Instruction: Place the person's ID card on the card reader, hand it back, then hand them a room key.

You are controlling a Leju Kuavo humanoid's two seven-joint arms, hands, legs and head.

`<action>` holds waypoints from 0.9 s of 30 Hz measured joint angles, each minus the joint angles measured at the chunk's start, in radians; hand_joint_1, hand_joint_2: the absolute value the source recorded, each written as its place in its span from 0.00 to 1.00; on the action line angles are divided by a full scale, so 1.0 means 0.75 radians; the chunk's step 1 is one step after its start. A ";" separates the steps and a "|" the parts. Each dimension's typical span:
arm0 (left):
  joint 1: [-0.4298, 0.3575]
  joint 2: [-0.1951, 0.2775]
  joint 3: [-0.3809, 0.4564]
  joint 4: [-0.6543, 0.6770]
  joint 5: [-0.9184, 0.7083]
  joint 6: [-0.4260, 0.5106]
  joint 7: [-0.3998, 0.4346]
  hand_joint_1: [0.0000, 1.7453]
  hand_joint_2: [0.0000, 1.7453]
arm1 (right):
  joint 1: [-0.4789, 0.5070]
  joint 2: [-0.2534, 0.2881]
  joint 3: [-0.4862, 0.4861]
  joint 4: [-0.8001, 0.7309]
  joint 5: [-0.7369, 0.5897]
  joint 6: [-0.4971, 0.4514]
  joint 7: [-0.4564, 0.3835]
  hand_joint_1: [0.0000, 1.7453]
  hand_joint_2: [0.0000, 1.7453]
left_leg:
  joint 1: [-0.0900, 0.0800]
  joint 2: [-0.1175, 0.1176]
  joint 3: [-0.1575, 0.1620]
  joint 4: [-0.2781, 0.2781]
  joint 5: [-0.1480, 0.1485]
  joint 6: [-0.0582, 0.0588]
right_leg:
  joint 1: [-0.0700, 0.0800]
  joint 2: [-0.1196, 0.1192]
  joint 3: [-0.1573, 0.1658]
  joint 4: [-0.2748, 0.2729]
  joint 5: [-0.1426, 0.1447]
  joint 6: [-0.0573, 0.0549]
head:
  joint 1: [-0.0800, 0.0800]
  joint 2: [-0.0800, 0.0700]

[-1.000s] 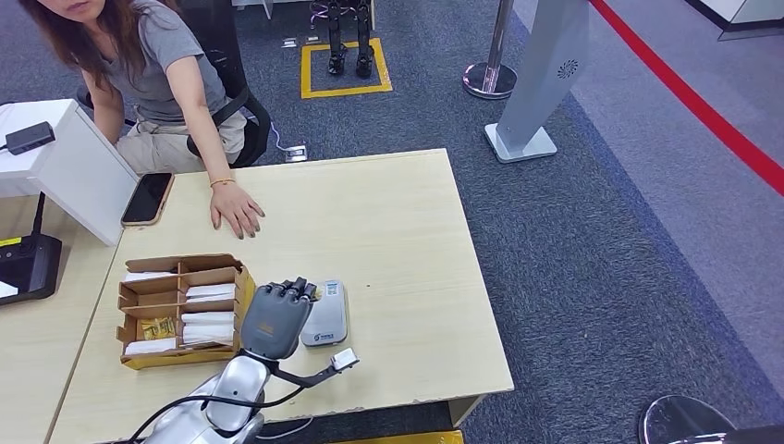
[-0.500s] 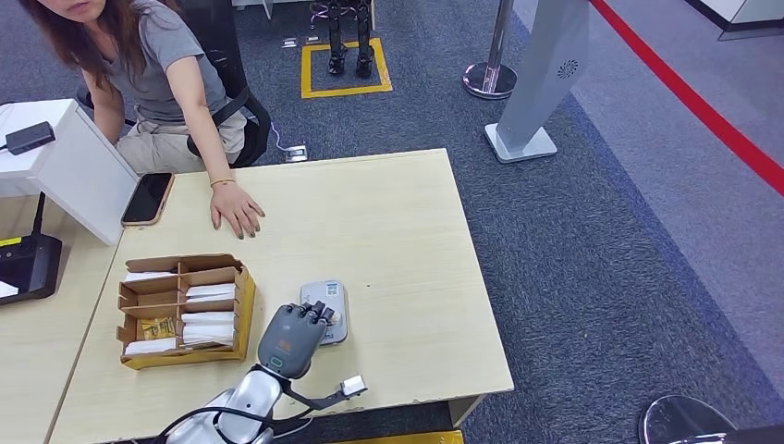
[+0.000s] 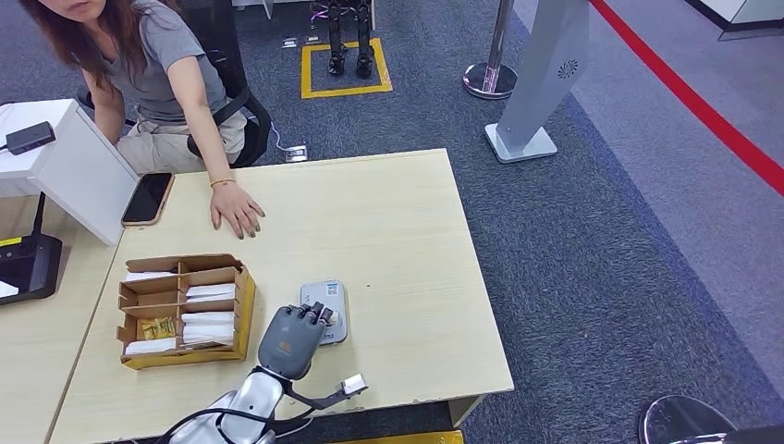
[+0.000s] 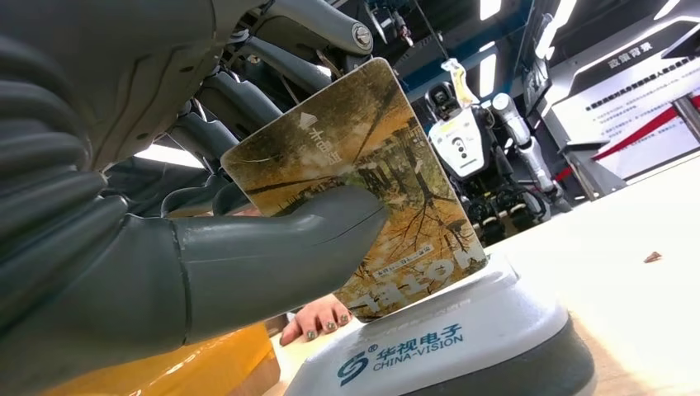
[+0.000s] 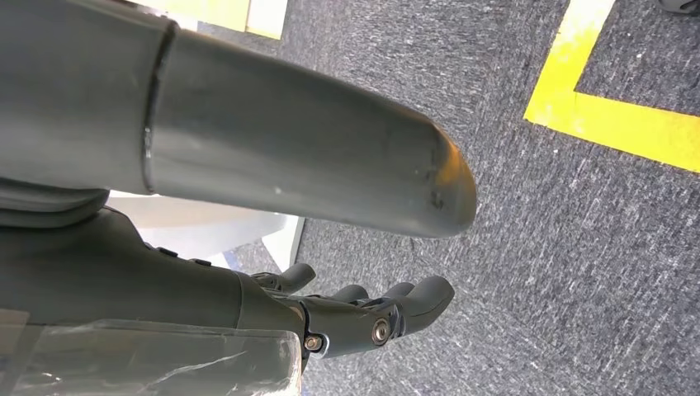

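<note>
My left hand hovers over the near end of the grey card reader on the wooden table. In the left wrist view it pinches a card printed with trees and the word HOTEL between the thumb and fingers. The card is tilted, with its lower edge at the top of the card reader. A seated person rests a hand flat on the table's far side. My right hand hangs over the carpet, holding nothing, fingers loosely bent.
A cardboard box divided into compartments holding white cards stands left of the reader. A phone lies near the person. A white box and a black device stand at the left. The table edge runs just behind my hand.
My left hand drew back toward the table's near edge a second ago, uncovering the reader's far end. It is still moving.
</note>
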 joint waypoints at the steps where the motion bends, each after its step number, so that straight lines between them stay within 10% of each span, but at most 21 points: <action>1: 0.000 0.001 0.000 0.000 0.000 0.000 0.002 1.00 1.00 | 0.000 0.000 0.000 0.000 0.000 0.000 0.000 0.00 0.00 | 0.000 0.000 0.000 0.000 0.000 0.000 | 0.000 0.000 0.000 0.000 0.000 0.000 | 0.000 0.000; 8: 0.007 0.068 0.047 -0.161 0.000 0.075 0.142 1.00 1.00 | 0.005 0.000 0.000 0.000 -0.002 -0.004 -0.004 0.00 0.00 | 0.001 0.001 0.000 0.000 0.000 0.000 | 0.000 0.000 0.000 0.000 0.000 0.000 | 0.000 0.000; 15: 0.177 -0.072 0.611 -0.644 0.249 0.071 -0.508 1.00 1.00 | 0.022 0.001 -0.001 0.000 -0.004 -0.009 -0.006 0.00 0.00 | 0.000 0.005 0.000 0.000 -0.001 0.001 | 0.000 0.004 -0.001 0.000 0.000 0.000 | 0.004 0.000; 21: 0.261 -0.184 0.938 -0.831 0.451 0.021 -0.662 1.00 1.00 | 0.026 0.002 -0.001 0.000 -0.005 -0.010 -0.006 0.00 0.00 | 0.000 0.003 0.000 0.000 -0.001 0.002 | 0.000 0.001 0.000 0.000 0.000 0.000 | 0.001 0.000; 27: 0.279 -0.265 1.167 -0.860 1.109 -0.284 -0.817 1.00 1.00 | 0.026 0.003 -0.003 0.000 -0.008 -0.010 -0.007 0.00 0.00 | 0.000 0.003 0.000 0.000 -0.001 0.001 | 0.000 0.001 0.000 0.000 0.000 0.000 | 0.001 0.000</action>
